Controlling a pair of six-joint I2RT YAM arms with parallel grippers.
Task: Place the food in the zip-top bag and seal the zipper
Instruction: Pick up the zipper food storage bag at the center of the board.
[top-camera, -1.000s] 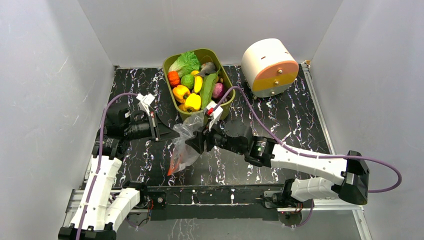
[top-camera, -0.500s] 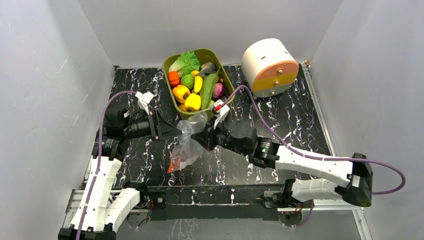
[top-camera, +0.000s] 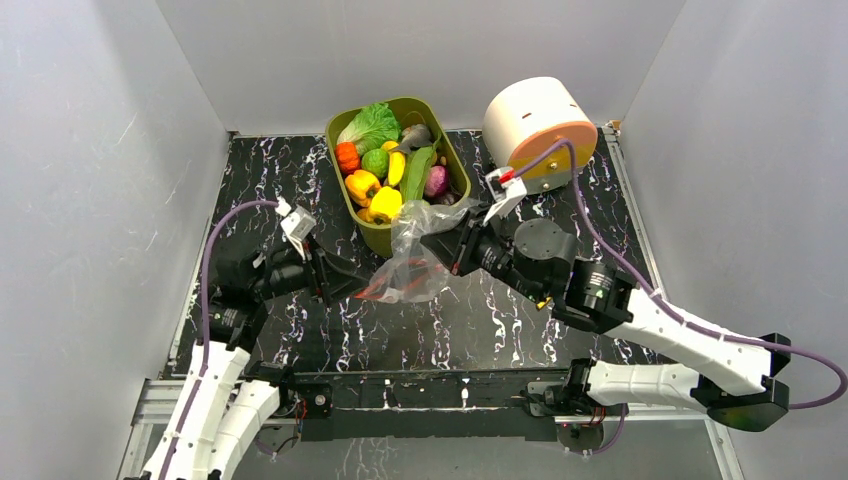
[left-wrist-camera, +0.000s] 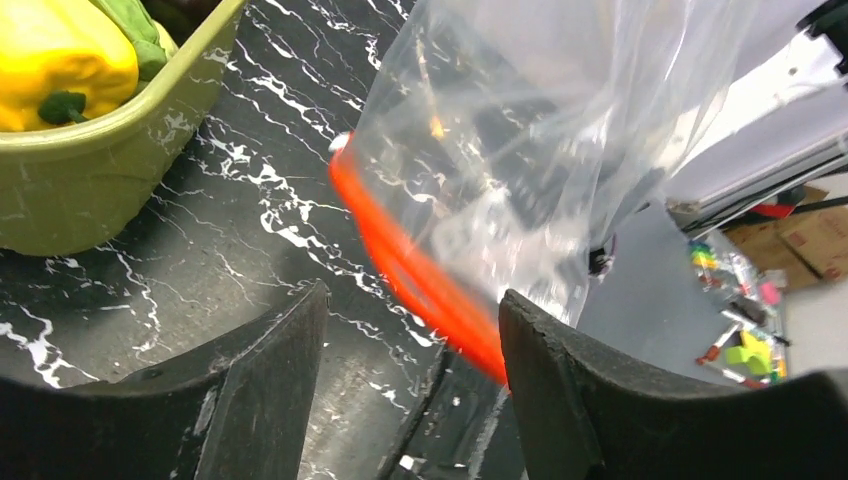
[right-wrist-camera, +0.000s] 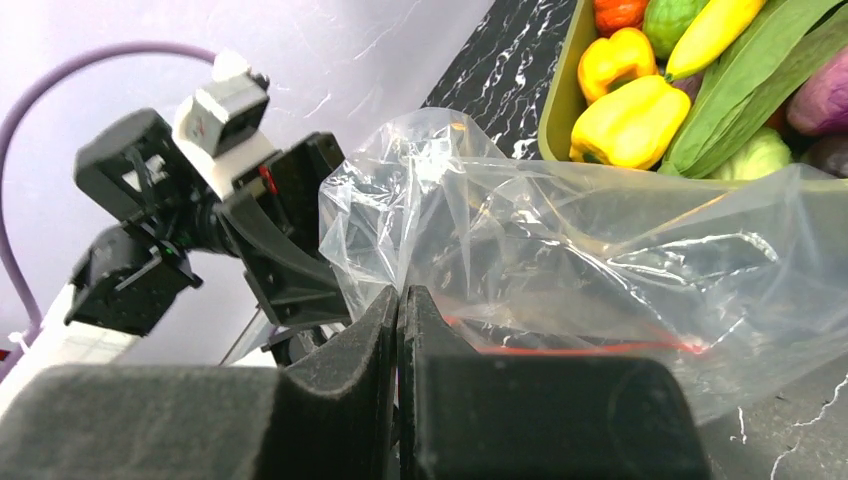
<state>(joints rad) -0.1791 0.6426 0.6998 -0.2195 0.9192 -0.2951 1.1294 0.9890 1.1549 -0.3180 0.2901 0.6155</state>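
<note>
The clear zip-top bag (top-camera: 415, 262) hangs crumpled just in front of the olive-green tub (top-camera: 372, 232). My right gripper (top-camera: 443, 247) is shut on a fold of its plastic (right-wrist-camera: 560, 240), the fingertips (right-wrist-camera: 398, 292) pressed together. The red-orange zipper (left-wrist-camera: 420, 265) runs along the bag's lower left edge and shows as a thin line in the right wrist view (right-wrist-camera: 600, 347). My left gripper (top-camera: 345, 280) stands open just left of the bag, its jaws (left-wrist-camera: 410, 305) apart with the zipper ahead of them. The food lies in the tub: yellow pepper (top-camera: 386, 203), cucumber (top-camera: 417, 168), purple onion (top-camera: 436, 180).
A white drum with an orange face (top-camera: 538, 130) lies at the back right. The tub's near wall (left-wrist-camera: 100, 110) is close to the left gripper's left side. White walls close in the black marbled table on three sides.
My left gripper let go of the bag and opened. The right gripper shut on the bag and carried it right and toward the tub, swinging the zipper end up off the table.
</note>
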